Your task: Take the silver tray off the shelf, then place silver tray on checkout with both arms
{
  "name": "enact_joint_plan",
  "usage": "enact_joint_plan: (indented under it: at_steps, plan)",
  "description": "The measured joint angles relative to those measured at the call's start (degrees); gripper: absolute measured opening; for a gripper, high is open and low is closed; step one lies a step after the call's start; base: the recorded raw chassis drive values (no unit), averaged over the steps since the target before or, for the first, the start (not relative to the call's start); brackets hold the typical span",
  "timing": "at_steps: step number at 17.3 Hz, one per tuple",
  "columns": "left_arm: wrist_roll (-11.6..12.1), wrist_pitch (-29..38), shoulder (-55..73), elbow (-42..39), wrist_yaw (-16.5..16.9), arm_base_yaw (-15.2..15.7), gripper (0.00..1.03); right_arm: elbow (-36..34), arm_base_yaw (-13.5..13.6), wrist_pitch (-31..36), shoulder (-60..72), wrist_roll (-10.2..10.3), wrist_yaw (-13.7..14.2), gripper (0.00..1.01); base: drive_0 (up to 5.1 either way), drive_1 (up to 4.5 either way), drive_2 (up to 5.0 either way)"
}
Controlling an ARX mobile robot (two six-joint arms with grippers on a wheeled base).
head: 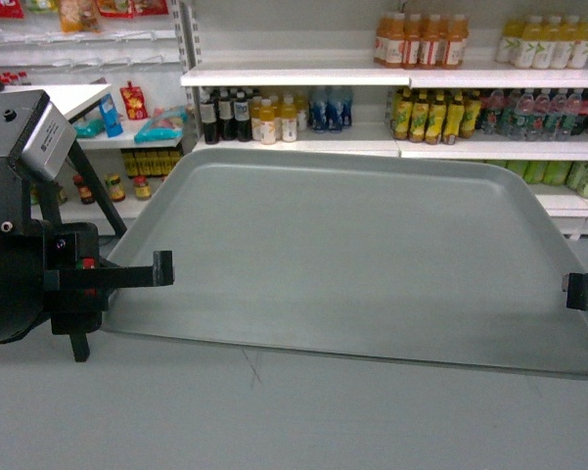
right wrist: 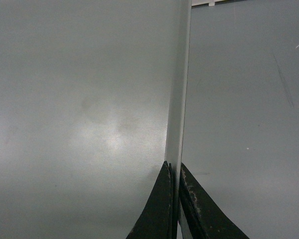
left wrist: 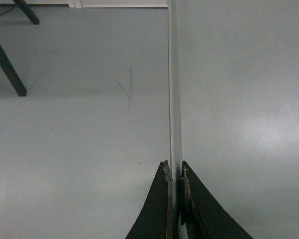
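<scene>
The silver tray (head: 352, 245) is a large grey-green rectangle held level in the air, above the grey floor and apart from the shelf (head: 294, 76) behind it. My left gripper (head: 162, 269) is shut on the tray's left rim. My right gripper (head: 571, 291) is shut on the right rim, mostly cut off by the frame edge. In the left wrist view the gripper (left wrist: 175, 168) pinches the thin rim (left wrist: 174, 99). The right wrist view shows the same: gripper (right wrist: 175, 168) clamped on the rim (right wrist: 179, 99). The white checkout top (head: 73, 96) on dark legs shows at far left, partly behind my left arm.
Shelves of bottled drinks (head: 421, 39) line the back wall. A lower rack with packets and jars (head: 137, 127) stands at back left. The dark table legs (left wrist: 7, 64) are on the floor left of the tray. The floor (head: 274, 411) below is bare grey with a faint scuff.
</scene>
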Motion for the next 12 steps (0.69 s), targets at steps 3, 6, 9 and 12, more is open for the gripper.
enact_joint_plan:
  at_steps: [3, 6, 9, 12]
  plan:
    - [0.0, 0.0, 0.0, 0.0, 0.0, 0.0, 0.03, 0.0, 0.0, 0.0, 0.0, 0.0, 0.0, 0.03, -4.5, 1.88, 3.8]
    - [0.0, 0.0, 0.0, 0.0, 0.0, 0.0, 0.03, 0.0, 0.0, 0.2, 0.0, 0.0, 0.0, 0.03, -4.8, 1.97, 3.2]
    - [0.0, 0.0, 0.0, 0.0, 0.0, 0.0, 0.03, 0.0, 0.1, 0.2, 0.0, 0.0, 0.0, 0.03, -5.0, 2.41, 2.4]
    - [0.0, -0.2, 0.0, 0.0, -0.1, 0.0, 0.03, 0.0, 0.1, 0.1, 0.0, 0.0, 0.0, 0.03, -5.0, 2.48, 2.5]
